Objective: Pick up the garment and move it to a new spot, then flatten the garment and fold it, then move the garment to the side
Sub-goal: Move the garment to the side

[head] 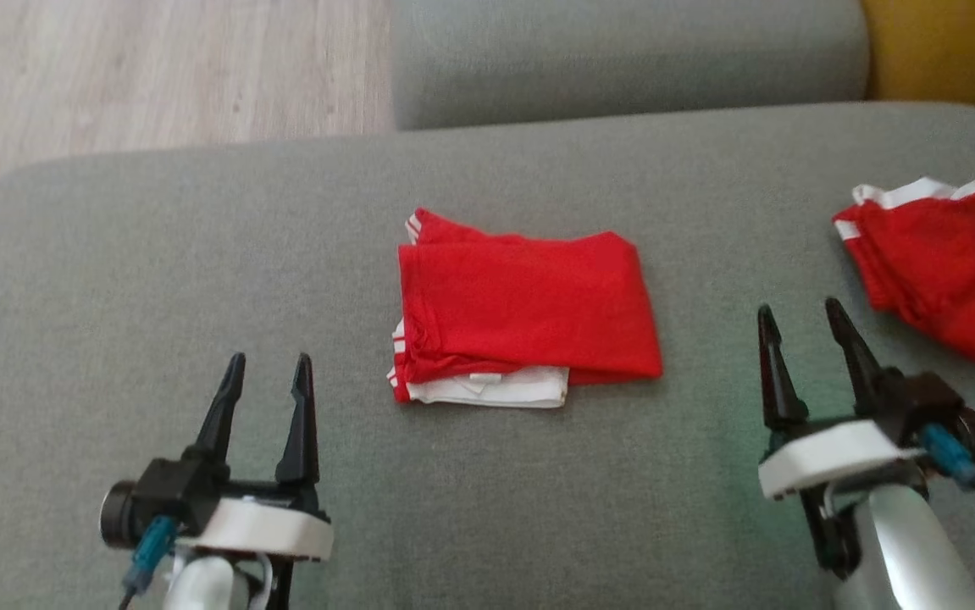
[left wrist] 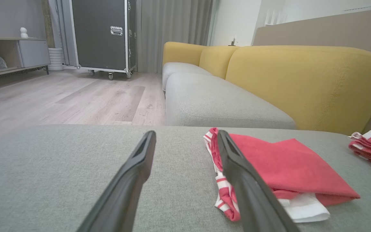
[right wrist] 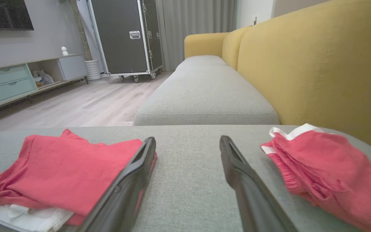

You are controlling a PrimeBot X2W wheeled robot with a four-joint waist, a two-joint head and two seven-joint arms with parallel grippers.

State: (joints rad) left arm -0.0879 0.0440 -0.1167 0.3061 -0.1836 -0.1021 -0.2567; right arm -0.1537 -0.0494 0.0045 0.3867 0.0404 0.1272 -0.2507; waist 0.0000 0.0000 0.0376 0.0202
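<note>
The grey seat cushion [head: 114, 254] spreads beneath both grippers. On it the folded red garment [head: 529, 305], white showing at its near edge, lies between them, ahead and to the right of the left gripper [head: 271, 363] and to the left of the right gripper [head: 799, 309]. A second, crumpled red garment [head: 944, 263] lies near the right gripper's right side, and both grippers stand with jaws apart, holding nothing.

Bare grey seat cushion [head: 157, 254] is lying open along its left and near edges, while the folded red garment [head: 525, 318] is occupying its middle and a crumpled red garment [head: 940, 267] is crowding its right edge, leaving a passable strip between them.
</note>
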